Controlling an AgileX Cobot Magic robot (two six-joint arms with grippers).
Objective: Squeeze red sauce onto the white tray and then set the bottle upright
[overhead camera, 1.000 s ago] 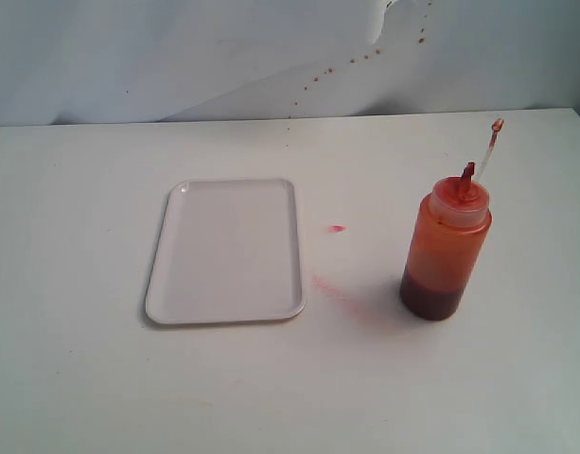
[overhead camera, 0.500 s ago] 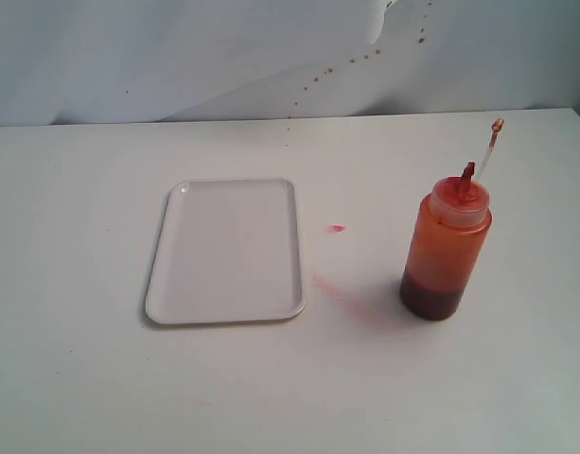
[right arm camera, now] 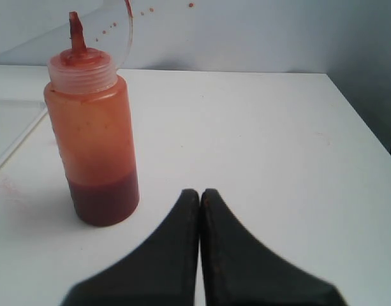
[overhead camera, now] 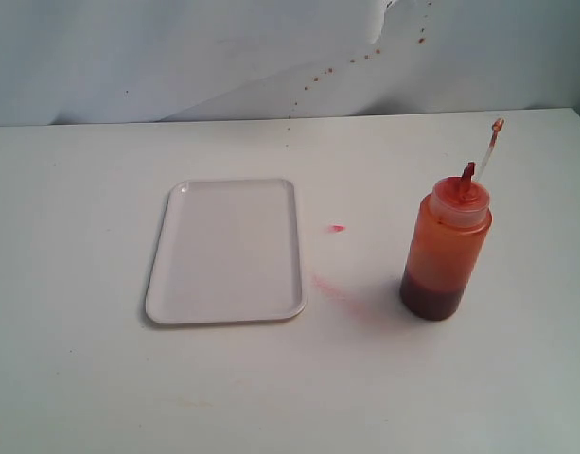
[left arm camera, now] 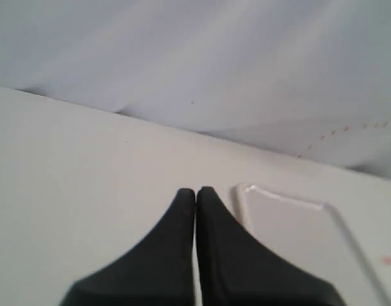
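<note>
The bottle (overhead camera: 446, 248) stands upright on the table at the right, translucent orange with a red nozzle and a clear cap strap sticking up. A dark layer of red sauce (overhead camera: 430, 297) fills its base. The white tray (overhead camera: 227, 250) lies flat to its left with a bare floor. Neither gripper shows in the exterior view. In the left wrist view my left gripper (left arm camera: 196, 192) is shut and holds nothing, beside a corner of the tray (left arm camera: 291, 223). In the right wrist view my right gripper (right arm camera: 199, 193) is shut and holds nothing, with the bottle (right arm camera: 94, 134) a short way off.
A small red blob (overhead camera: 337, 228) and a faint pink smear (overhead camera: 327, 287) mark the table between tray and bottle. A crumpled white backdrop with small red specks (overhead camera: 365, 55) rises behind the table. The table's right edge (right arm camera: 358, 118) runs well away from the bottle.
</note>
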